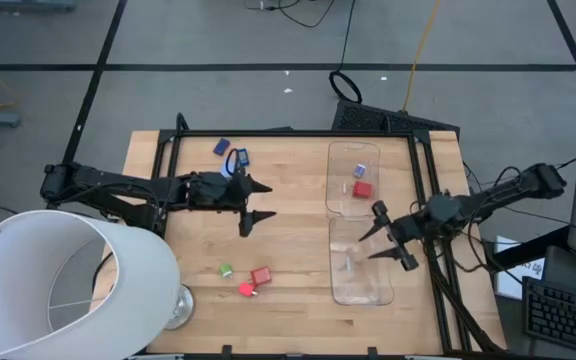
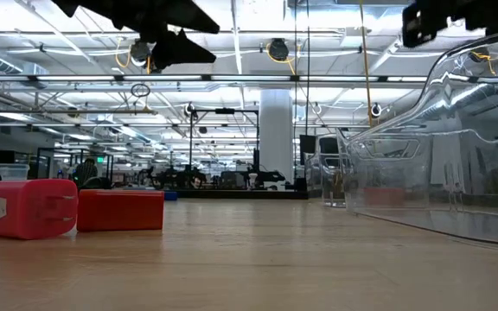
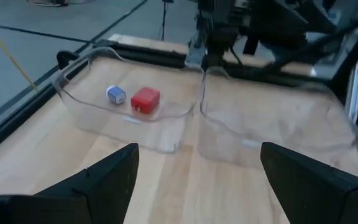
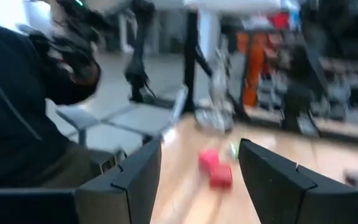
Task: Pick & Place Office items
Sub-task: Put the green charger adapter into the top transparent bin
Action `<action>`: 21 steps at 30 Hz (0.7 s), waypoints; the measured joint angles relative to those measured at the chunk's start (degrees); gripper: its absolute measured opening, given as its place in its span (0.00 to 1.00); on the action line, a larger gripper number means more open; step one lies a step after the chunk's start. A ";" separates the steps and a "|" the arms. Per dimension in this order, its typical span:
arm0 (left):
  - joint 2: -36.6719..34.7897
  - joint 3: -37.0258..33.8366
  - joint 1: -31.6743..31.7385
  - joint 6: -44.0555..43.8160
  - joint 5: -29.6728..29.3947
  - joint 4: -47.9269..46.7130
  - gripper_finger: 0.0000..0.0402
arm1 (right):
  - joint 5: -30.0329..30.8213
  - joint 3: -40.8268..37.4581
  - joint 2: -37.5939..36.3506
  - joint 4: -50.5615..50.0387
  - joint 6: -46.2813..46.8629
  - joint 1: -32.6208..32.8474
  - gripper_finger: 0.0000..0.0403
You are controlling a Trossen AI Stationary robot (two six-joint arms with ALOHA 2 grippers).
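Two office items, a light blue piece (image 1: pixel 360 171) and a red one (image 1: pixel 362 189), lie in the far clear tray (image 1: pixel 340 150); the left wrist view shows them too, light blue (image 3: pixel 115 94) and red (image 3: pixel 145 99). Two blue pieces (image 1: pixel 222 147) (image 1: pixel 238 158) lie at the table's far left. A green piece (image 1: pixel 225 270) and two red ones (image 1: pixel 260 275) (image 1: pixel 247 290) lie near the front. My left gripper (image 1: pixel 256 205) hovers open over the table's middle. My right gripper (image 1: pixel 368 247) hovers open above the near clear tray (image 1: pixel 363 290), holding nothing.
A big white lampshade (image 1: pixel 68 285) fills the near left corner, close to the green and red pieces. The two clear trays stand end to end at the right. In the low view the red pieces (image 2: pixel 28 207) (image 2: pixel 119 210) sit at the left, the tray wall (image 2: pixel 439 173) at the right.
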 joint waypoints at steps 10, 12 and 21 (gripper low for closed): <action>0.00 0.07 -3.93 -6.98 9.46 -13.84 0.84 | 0.13 0.00 -0.09 -2.26 -0.07 0.40 0.51; 0.00 0.07 -7.36 -9.13 9.31 -18.43 0.84 | 0.18 0.00 -0.09 -2.32 0.01 0.40 0.51; 1.63 0.07 -24.60 -27.61 -0.23 -31.87 0.83 | 0.42 0.00 -0.09 -1.78 -1.06 0.38 0.51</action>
